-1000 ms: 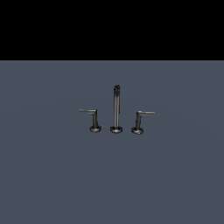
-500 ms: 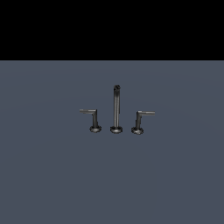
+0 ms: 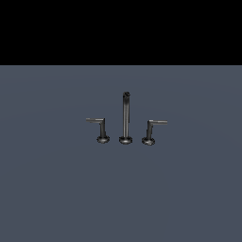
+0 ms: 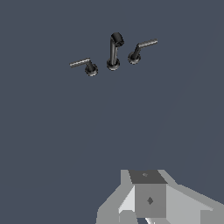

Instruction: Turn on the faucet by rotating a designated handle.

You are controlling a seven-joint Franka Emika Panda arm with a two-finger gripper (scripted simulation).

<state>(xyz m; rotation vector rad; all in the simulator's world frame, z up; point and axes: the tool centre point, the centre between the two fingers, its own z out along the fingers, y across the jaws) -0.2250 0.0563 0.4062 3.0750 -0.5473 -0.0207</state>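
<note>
On a bare slate-grey floor, the handle (image 4: 82, 64) lies well ahead of the gripper (image 4: 146, 205), whose jaw state cannot be told.

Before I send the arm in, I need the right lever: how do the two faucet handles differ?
The handle stands on the exterior view's left of the spout, its arm jutting leftward. The other handle stands on that view's right, its arm jutting rightward: a mirror image. Both are short dark L-shaped levers on round bases, about half the spout's height, with nothing touching either.
</note>
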